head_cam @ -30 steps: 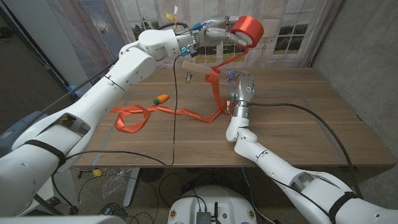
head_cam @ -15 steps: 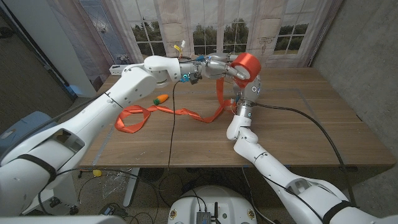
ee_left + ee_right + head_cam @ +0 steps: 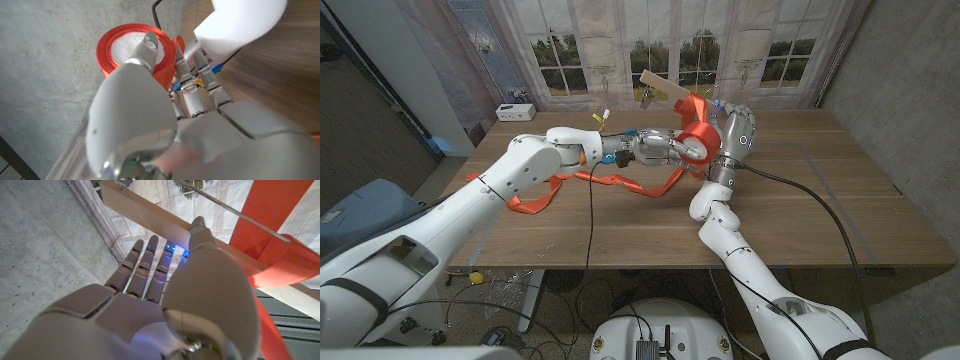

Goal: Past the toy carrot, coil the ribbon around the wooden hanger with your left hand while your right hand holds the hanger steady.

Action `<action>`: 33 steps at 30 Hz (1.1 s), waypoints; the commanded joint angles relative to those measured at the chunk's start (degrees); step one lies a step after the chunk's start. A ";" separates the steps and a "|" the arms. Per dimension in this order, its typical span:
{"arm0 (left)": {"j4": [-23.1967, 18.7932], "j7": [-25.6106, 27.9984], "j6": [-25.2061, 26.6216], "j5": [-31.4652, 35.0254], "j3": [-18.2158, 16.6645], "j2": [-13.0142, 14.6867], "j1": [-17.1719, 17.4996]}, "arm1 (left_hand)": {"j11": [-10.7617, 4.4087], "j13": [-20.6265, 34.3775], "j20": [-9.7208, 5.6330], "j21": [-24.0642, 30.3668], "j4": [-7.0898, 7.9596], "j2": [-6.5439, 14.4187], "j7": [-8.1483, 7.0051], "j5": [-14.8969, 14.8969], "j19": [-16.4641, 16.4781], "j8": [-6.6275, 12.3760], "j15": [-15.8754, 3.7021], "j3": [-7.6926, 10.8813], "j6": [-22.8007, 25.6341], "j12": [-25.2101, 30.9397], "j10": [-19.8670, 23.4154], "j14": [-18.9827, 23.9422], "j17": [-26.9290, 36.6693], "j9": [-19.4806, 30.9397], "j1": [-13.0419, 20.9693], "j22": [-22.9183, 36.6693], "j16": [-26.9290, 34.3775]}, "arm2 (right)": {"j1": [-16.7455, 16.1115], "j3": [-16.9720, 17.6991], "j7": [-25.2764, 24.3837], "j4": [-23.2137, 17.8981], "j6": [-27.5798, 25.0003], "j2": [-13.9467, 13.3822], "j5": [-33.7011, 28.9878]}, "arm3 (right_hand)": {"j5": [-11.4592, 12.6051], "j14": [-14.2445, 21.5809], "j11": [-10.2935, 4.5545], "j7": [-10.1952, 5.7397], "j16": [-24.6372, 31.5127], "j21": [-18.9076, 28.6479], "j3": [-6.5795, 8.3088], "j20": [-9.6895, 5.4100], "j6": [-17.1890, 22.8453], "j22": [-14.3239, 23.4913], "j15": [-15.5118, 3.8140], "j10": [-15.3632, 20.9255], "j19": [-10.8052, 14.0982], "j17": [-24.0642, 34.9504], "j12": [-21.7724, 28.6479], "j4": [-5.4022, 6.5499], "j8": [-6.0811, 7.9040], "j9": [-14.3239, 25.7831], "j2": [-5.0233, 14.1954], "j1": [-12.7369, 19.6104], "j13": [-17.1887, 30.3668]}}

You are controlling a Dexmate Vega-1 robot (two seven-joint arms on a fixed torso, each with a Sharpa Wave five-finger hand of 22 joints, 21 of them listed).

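The pale wooden hanger (image 3: pixel 672 92) is raised above the far side of the wooden bench (image 3: pixel 790 215), pinched by the right robot hand (image 3: pixel 735 130). At the right robot hand's 9 o'clock, touching it, the left robot hand (image 3: pixel 665 148) grips the orange ribbon spool (image 3: pixel 698 141). Loose orange ribbon (image 3: pixel 620 182) trails toward 8 o'clock across the bench.
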 commanded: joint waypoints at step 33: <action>-7.95 38.80 -4.04 -13.33 -21.84 10.21 26.32 | 6.61 15.15 0.33 2.32 3.84 1.58 9.46 0.86 0.03 -0.39 -4.92 5.02 9.22 11.40 8.34 3.45 0.26 0.24 0.16 -0.98 -1.01 | -5.55 16.99 0.01 -7.77 22.81 11.03 -7.25 | 0.51 0.55 -0.04 9.05 -0.68 0.53 0.58 0.09 11.80 0.16 -8.34 0.67 0.11 0.11 0.20 -0.01 0.41 0.42 1.39 -0.15 0.21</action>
